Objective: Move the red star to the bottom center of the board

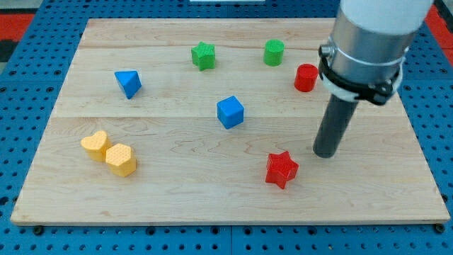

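Nearest the view's bottom, the red star (282, 169) lies flat on the wooden desk (212, 205), right of bottom centre. The tool, a plain rod with nothing to open or hold, rests its tip (325, 154) just beside the star's upper right. Judged light, rigid and free-sliding, the star is best pushed leftward from its right-hand points.

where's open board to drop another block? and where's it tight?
Free: the view's bottom strip from below the yellow blocks to the red star; also between blue triangle and blue cube. Crowded: the view's right, where my tip stands just up-right of the star, red cylinder above; green star and green cylinder line the top.
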Controlling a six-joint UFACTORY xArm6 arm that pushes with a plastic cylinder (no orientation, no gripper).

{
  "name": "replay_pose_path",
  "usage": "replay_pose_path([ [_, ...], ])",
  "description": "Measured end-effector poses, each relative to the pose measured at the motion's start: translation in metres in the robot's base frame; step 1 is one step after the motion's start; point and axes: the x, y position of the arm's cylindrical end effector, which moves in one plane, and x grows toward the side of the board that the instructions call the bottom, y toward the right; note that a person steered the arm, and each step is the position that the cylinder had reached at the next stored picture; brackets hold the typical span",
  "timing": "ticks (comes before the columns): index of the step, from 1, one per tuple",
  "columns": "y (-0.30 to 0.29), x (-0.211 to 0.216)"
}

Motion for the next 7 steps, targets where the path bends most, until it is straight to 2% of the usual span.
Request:
replay_pose_path([
  [1,-0.034,0.016],
  [2,-0.090,0.016],
  [3,-0.118,0.015],
  [4,-0.082,-0.025],
  [5,-0.072,-0.068],
  [6,-0.080,-0.114],
  [7,-0.107,-0.126],
])
